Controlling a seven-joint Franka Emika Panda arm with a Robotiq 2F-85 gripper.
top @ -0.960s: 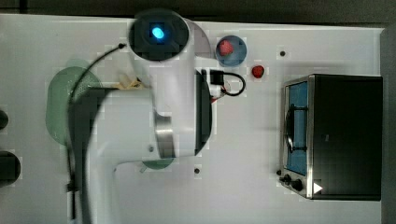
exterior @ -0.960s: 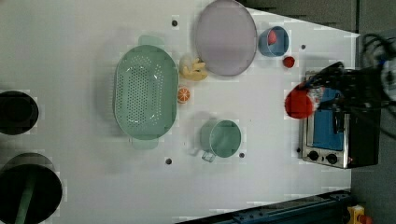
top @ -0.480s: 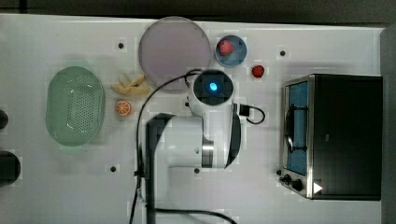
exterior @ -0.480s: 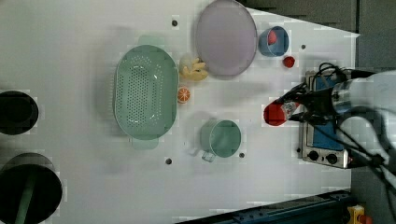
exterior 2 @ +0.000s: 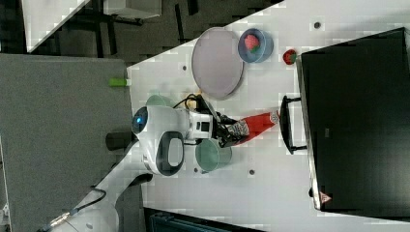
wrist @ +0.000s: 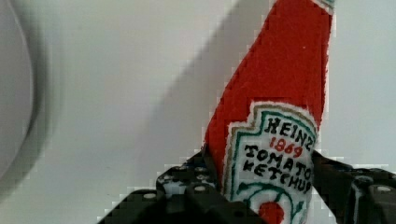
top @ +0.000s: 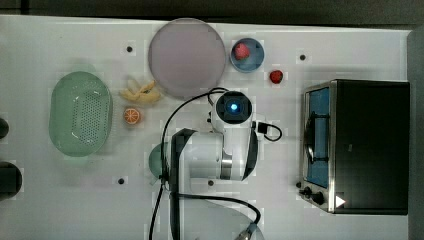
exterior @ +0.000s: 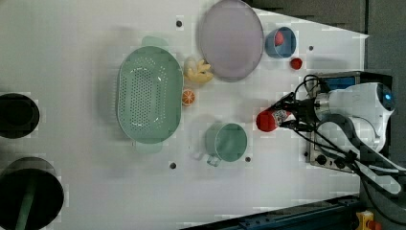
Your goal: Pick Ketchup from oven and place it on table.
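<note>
Tool [wrist: 261, 205] fingers clamp the labelled body of the ketchup [wrist: 275, 107] above the table [wrist: 116, 93].

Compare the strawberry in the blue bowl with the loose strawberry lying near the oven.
The strawberry in the blue bowl rests inside the blue bowl; the loose strawberry lies directly on the table. The bowl one looks pinker and a little larger; the loose one is deeper red. The loose one is nearer the oven. Both are small red fruits.
</note>
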